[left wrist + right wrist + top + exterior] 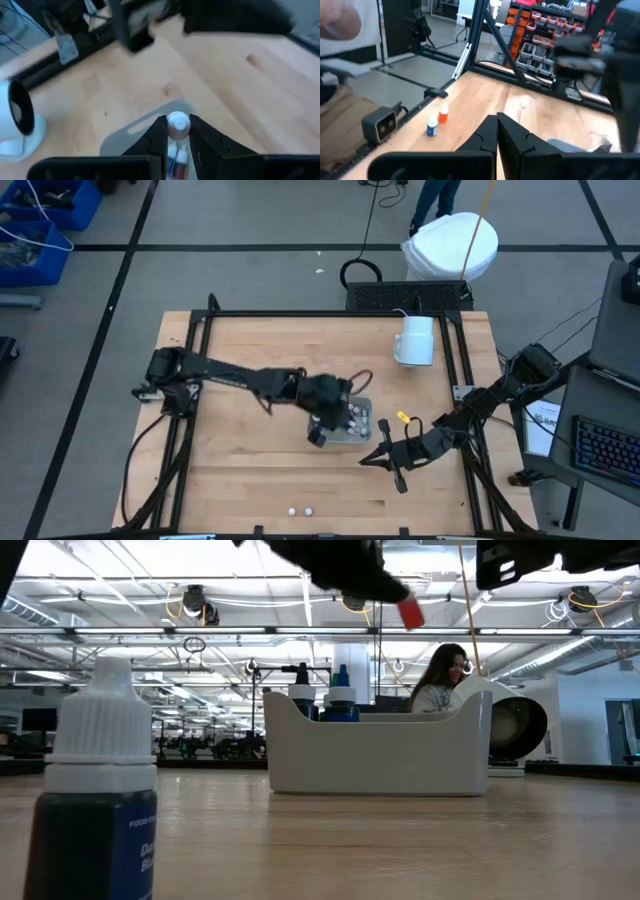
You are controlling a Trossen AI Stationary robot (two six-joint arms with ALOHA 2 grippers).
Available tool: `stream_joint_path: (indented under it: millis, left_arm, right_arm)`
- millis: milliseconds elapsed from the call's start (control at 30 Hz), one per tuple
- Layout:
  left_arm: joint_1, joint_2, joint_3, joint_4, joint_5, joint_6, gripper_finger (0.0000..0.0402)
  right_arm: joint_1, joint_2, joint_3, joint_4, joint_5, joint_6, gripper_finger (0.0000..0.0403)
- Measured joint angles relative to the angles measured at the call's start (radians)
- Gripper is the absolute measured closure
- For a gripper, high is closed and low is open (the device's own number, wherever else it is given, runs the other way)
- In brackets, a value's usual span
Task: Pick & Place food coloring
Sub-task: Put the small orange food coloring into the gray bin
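Note:
My left gripper point(340, 414) hangs over the grey-white tray point(358, 432) at the table's middle, shut on a small red food coloring bottle point(410, 612) with a white cap point(178, 123). More white-capped bottles point(175, 163) stand in the tray under it. Two bottles, one blue point(432, 128) and one orange point(443, 114), stand on the table near its front edge point(300, 510). A small yellow thing point(403, 417) lies right of the tray. My right gripper point(378, 458) waits shut, right of the tray and nearer the front. My left gripper pinches the red bottle between its two fingers point(159, 135), at or just under the white cap point(178, 123). It reaches in slanting downward from the table's left. The bottle is lifted clear above the tray, tilted, its red body point(410, 612) sticking out past the fingers.
A large white mug point(415, 340) lies at the far right of the table. A dark blue bottle point(95, 790) stands right in front of the low camera. Black frame rails point(200, 360) run along the table's sides. A person sits beyond the table point(440, 680).

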Motion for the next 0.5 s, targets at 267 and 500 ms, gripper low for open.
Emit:
stream_joint_path:
  millis: [267,500]
  left_arm:
    - [0.029,0.163,0.116,-0.065,-0.007,0.082,0.0342]
    - [0.063,0.283,0.288,-0.202,-0.003,0.143,0.0339]
  right_arm:
    - [0.0,0.0,-0.001,0.008,0.032,-0.11,0.0403]
    - [0.016,-0.005,-0.001,-0.002,0.138,-0.132,0.0403]
